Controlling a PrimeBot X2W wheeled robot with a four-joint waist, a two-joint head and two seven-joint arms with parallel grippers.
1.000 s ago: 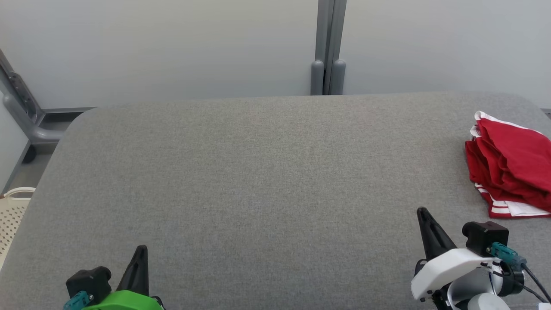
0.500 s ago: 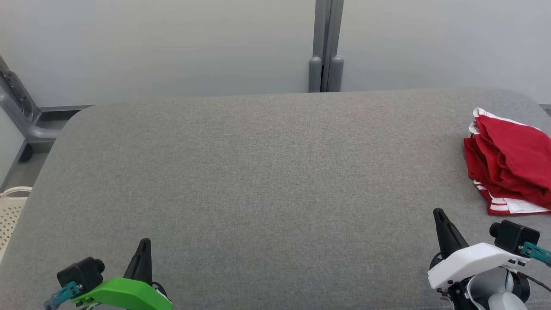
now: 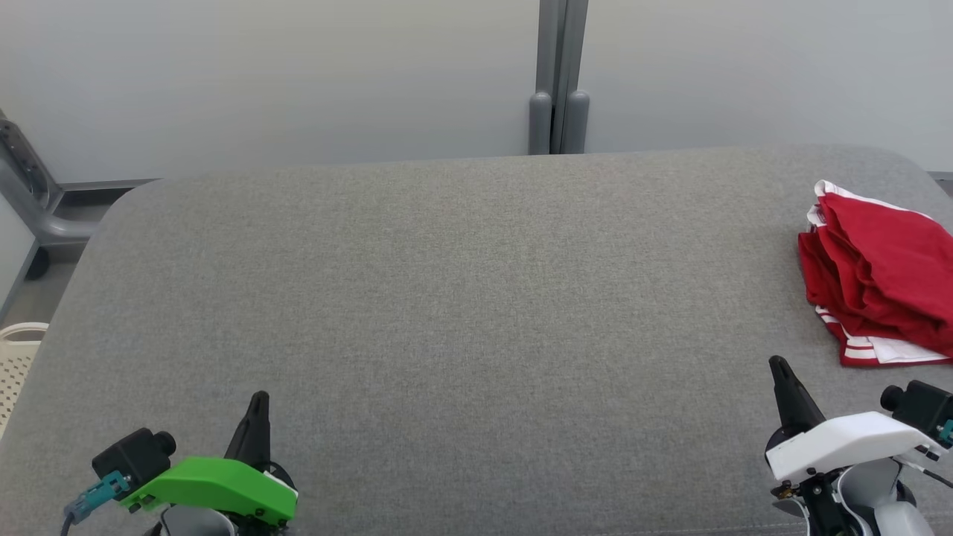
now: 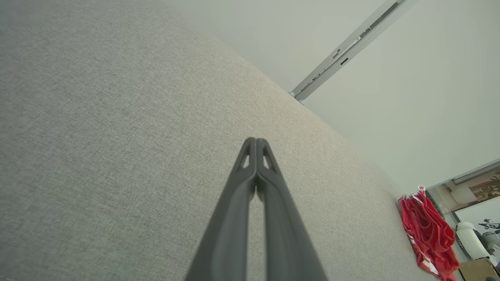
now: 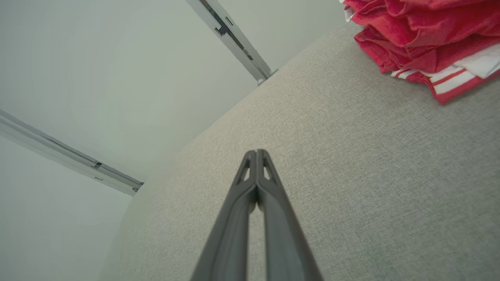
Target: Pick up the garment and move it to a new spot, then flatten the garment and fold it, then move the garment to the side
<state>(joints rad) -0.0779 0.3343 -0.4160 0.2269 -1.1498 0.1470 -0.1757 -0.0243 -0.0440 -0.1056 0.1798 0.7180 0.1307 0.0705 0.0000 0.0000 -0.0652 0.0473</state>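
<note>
At right edge of grey fabric-covered surface (image 3: 461, 298), bunched red garment with white-striped trim (image 3: 882, 268) — soft, light, limp, likely to sag and spill open when lifted. Best hold: striped hem, pinched through layers. Pressed together, empty — left fingers (image 3: 252, 428), right fingers (image 3: 793, 394), neither touching cloth.

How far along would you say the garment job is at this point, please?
Done: the red garment, trimmed with white stripes, lies folded in a compact stack at the right edge of the grey fabric-covered table, so picking up, folding and setting aside look complete.
In hand: nothing. The left end effector and right end effector are shut, empty and apart from the cloth.
Left: apparently nothing.
</note>
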